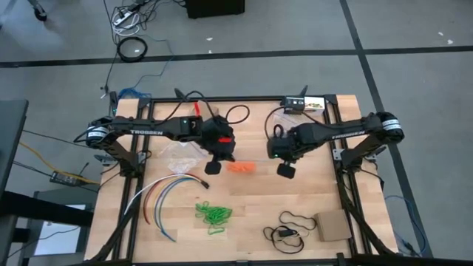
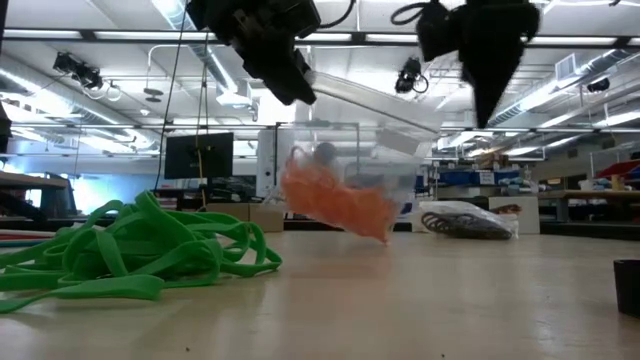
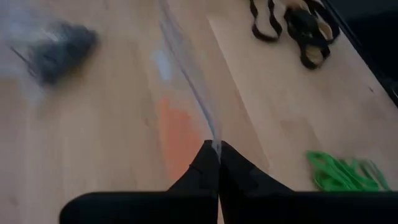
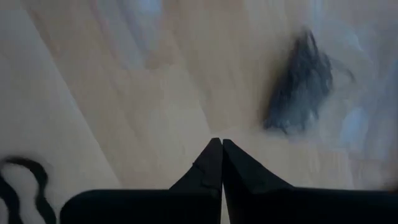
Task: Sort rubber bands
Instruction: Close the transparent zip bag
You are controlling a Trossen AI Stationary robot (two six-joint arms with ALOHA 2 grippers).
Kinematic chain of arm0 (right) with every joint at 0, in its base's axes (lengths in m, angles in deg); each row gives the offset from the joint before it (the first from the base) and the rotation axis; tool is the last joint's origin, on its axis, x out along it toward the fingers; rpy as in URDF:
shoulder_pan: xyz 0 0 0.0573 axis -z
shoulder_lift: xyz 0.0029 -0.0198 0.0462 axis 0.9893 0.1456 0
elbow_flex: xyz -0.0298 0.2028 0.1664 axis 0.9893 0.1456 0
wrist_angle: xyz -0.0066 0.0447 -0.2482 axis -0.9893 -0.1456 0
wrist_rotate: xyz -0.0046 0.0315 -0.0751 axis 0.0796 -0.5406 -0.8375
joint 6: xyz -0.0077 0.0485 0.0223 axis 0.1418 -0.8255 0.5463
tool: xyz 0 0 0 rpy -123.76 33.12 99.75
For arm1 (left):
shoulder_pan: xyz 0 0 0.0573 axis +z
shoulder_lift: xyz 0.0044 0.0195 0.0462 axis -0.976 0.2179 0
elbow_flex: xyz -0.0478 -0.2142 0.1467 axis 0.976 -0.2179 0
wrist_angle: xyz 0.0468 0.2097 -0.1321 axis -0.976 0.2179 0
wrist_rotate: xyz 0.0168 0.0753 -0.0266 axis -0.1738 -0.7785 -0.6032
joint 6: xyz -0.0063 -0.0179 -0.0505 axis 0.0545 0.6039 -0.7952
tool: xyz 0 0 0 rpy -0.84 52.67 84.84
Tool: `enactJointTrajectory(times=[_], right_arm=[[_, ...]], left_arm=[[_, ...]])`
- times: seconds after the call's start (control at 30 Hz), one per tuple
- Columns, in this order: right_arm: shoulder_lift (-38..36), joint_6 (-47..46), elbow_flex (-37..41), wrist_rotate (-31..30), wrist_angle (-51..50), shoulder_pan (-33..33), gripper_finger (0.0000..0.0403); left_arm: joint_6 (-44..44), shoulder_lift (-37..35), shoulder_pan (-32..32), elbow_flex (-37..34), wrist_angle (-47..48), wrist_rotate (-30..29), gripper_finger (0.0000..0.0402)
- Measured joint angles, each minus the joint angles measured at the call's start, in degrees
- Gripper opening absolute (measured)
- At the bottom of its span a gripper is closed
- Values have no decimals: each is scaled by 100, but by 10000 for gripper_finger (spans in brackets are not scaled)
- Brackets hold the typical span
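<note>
Pinching a clear bag (image 2: pixel 370 100) of orange rubber bands (image 2: pixel 335 205), left gripper (image 3: pixel 217 152) lifts it; right gripper (image 4: pixel 221 144) jaws pressed together.

Bare table (image 1: pixel 259 188) between green bands (image 1: pixel 213 214) and black cord (image 1: pixel 290 225).

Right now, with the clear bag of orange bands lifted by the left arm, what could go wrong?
1. The left gripper pinches only the edge of the clear bag. The thin plastic may slip out, dropping the orange rubber bands.
2. The bag hangs tilted, so bands could spill onto the table and mix with the green rubber bands.
3. The right gripper hangs close with jaws shut; the arms might collide.
</note>
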Motion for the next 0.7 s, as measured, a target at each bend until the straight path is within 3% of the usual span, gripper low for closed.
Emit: enactJointTrajectory(times=[0.37,0.57,0.7], right_arm=[[-648,-2029,224,-406,-435,-1056,0],[-826,-3159,681,-730,-359,-1836,0],[-826,-3698,928,-1058,-170,-2226,0]], left_arm=[[306,191,523,13,-1969,-74,0],[306,1093,1150,59,-3103,86,0],[287,2067,1485,701,-3300,161,15]])
